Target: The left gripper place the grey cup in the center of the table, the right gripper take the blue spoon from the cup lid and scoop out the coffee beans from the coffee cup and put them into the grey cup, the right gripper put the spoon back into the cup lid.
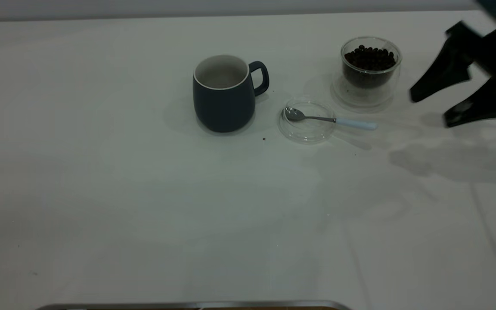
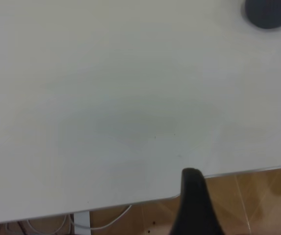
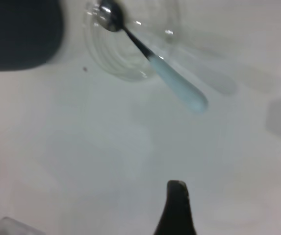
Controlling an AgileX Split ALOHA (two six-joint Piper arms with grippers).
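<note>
Robot lab: bare white table (image 1: 144, 193), loose cables (image 2: 101, 223).

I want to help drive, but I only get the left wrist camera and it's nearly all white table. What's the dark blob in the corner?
Observer: That's the grey cup, standing upright, with no beans showing inside.
Operator: Where's the spoon?
Observer: The blue spoon lies with its bowl in the cup lid, and its handle sticks out over the rim.
Operator: Is the other arm holding anything?
Observer: No. The right gripper hangs beside the coffee cup, jaws open and empty.
</note>
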